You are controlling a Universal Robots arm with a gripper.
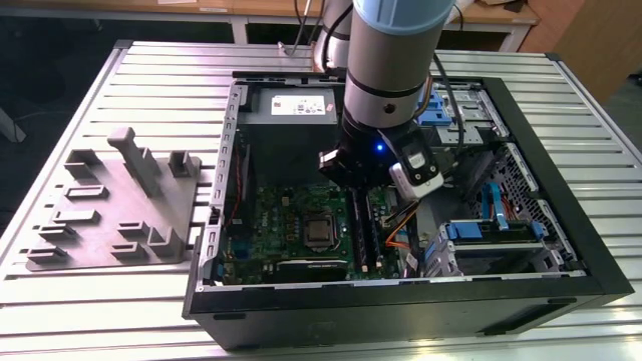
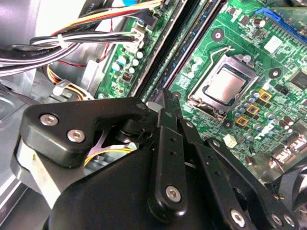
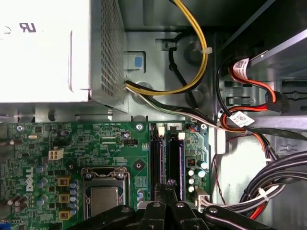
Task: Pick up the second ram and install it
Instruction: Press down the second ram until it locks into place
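An open PC case (image 1: 522,297) lies on a slatted metal table (image 1: 150,83). Inside it, a green motherboard (image 1: 271,226) covers the floor, with the CPU socket (image 1: 319,232) near its middle and a grey power supply (image 1: 291,105) at the far end. Blue drive brackets (image 1: 492,229) sit on the exterior view's right, and bundles of cables (image 3: 283,177) run past them. To the exterior view's left of the case, a grey holder tray (image 1: 110,218) rests on the table.

The arm (image 1: 386,68) reaches down into the case, and the gripper (image 1: 353,188) is low over the RAM slots (image 1: 363,233), just beside the CPU socket. In the first wrist view, the fingers (image 3: 168,189) stand close together, pinched to a narrow point right above the slots (image 3: 165,158); in the second wrist view, the fingers (image 2: 168,108) likewise meet at a thin tip over the same black channels (image 2: 177,48). The jaws look nearly closed, with nothing clearly between them.

The second ram (image 3: 174,160) appears seated in a slot: a dark blue-green strip running lengthwise between the black rails, its far end by the white latch (image 3: 181,136). The fingertips are at or just above its near end; I cannot tell whether they touch it. A second strip (image 3: 157,160) lies parallel in the neighbouring slot.
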